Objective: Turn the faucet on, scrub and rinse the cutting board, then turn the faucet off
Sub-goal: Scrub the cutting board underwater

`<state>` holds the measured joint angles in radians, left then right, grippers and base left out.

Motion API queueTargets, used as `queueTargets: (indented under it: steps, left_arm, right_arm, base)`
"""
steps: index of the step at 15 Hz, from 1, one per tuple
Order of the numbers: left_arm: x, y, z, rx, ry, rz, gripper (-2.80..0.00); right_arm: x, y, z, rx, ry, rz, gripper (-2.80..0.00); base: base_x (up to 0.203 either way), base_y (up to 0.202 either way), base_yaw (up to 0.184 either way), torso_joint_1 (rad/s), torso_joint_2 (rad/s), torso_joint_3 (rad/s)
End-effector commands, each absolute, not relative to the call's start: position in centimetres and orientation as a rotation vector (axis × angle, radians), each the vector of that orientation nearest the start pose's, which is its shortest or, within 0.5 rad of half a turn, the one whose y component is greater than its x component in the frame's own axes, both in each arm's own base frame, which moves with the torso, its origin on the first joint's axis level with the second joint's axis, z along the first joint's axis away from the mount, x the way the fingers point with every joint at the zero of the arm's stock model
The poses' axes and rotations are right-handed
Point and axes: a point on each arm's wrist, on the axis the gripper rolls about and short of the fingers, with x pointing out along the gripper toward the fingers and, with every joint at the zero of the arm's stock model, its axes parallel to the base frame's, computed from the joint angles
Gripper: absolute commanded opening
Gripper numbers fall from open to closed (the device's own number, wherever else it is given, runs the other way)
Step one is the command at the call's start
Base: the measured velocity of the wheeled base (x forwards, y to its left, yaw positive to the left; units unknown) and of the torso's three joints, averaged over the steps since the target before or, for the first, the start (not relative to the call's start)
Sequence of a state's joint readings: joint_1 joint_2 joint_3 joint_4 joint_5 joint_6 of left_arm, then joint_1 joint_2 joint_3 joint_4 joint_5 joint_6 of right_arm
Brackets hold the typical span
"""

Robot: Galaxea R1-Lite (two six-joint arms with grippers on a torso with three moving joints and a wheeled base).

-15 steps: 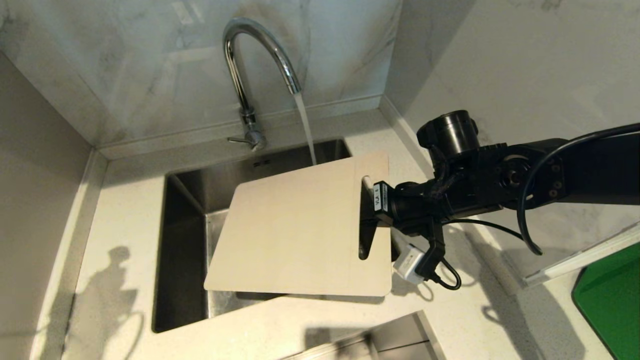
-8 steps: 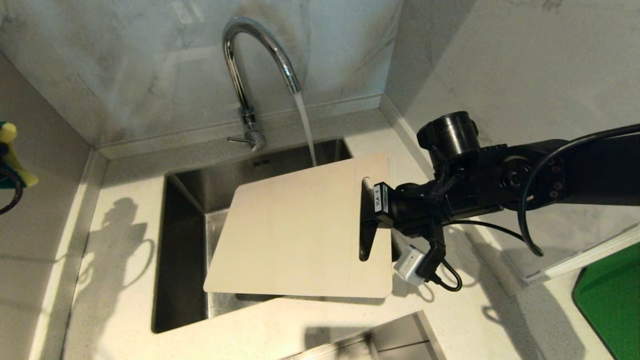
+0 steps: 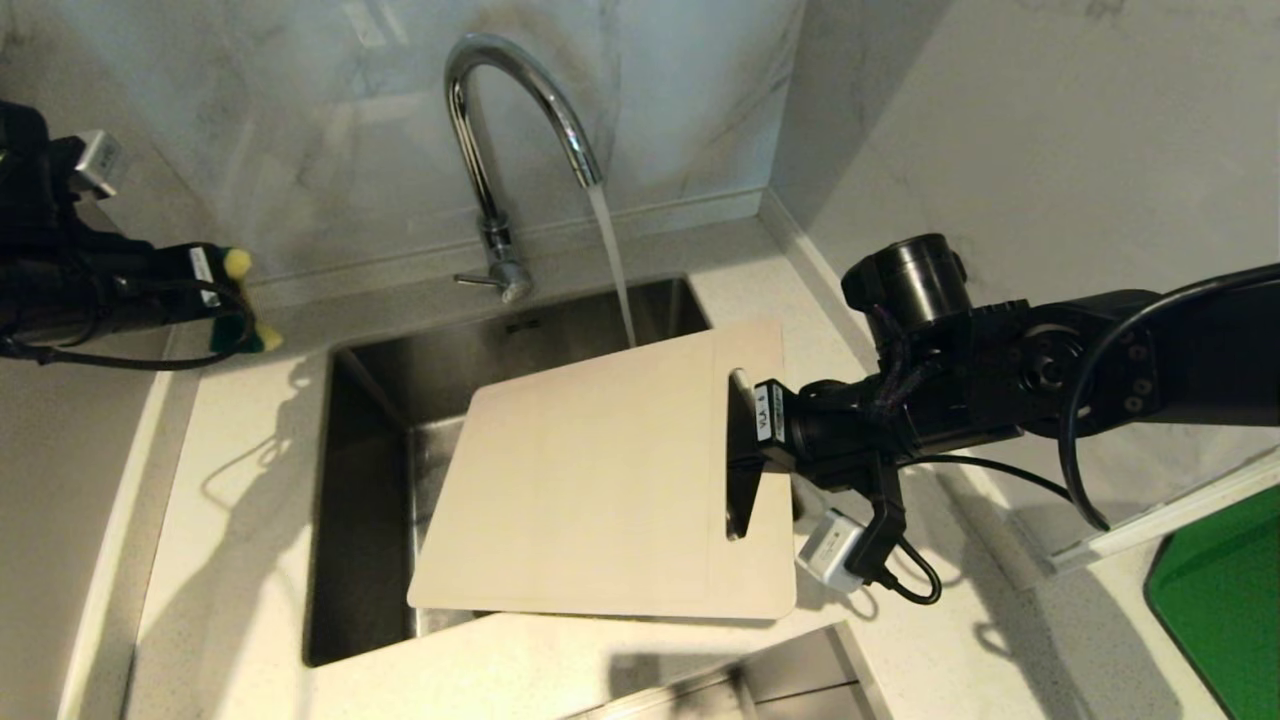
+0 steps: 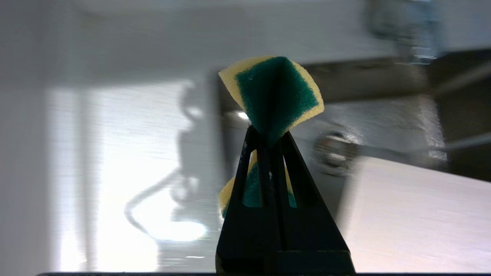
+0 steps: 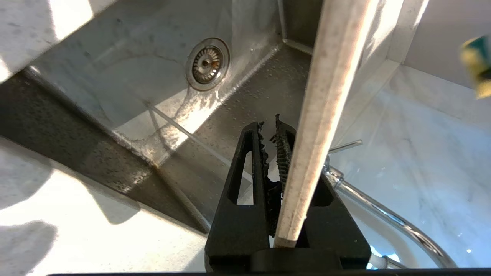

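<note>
Where head view hides it, drain [image 5: 207, 63] visible

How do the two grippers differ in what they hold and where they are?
The left gripper pinches a yellow-green sponge; the right gripper clamps the cutting board at its slot handle. The left hangs over the counter, left of the sink; the right holds the board tilted over the sink. Both are shut on something.
</note>
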<state>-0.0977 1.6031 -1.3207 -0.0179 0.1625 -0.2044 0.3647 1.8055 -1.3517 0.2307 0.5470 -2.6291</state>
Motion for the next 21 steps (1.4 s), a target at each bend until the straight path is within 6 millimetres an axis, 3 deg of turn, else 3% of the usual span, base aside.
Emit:
queueTargets:
  steps: [1, 4, 11, 15, 21]
  left_arm:
    - [31.5, -6.3, 29.3, -0.218, 0.317, -0.007, -2.80]
    - [32.3, -9.5, 29.3, -0.329, 0.365, -0.136, -2.80]
    - [31.4, -13.3, 33.6, -0.526, 0.428, -0.356, -2.80]
    - [30.0, -16.2, 33.1, -0.598, 0.563, -0.513, -2.80]
    - [30.8, -17.1, 31.9, -0.633, 0.634, -0.552, -2.80]
  right_arm:
    - [30.8, 13.2, 22.3, -2.226, -0.889, 1.161, -2.80]
    - [30.6, 14.3, 22.4, -2.239, -0.950, 1.126, -2.80]
    - [29.9, 15.8, 22.9, -2.288, -0.959, 1.103, -2.80]
    - [29.8, 17.0, 24.0, -2.323, -0.980, 1.039, -2.80]
    - [29.1, 18.6, 25.4, -2.323, -1.070, 0.991, -2.80]
  base:
    - [0.000, 0.000, 0.000, 0.000, 0.00, 0.000]
    - [0.000, 0.000, 0.000, 0.000, 0.00, 0.000]
    - [0.000, 0.000, 0.000, 0.000, 0.00, 0.000]
    - [0.000, 0.000, 0.000, 0.000, 0.00, 0.000]
    - [0.000, 0.000, 0.000, 0.000, 0.00, 0.000]
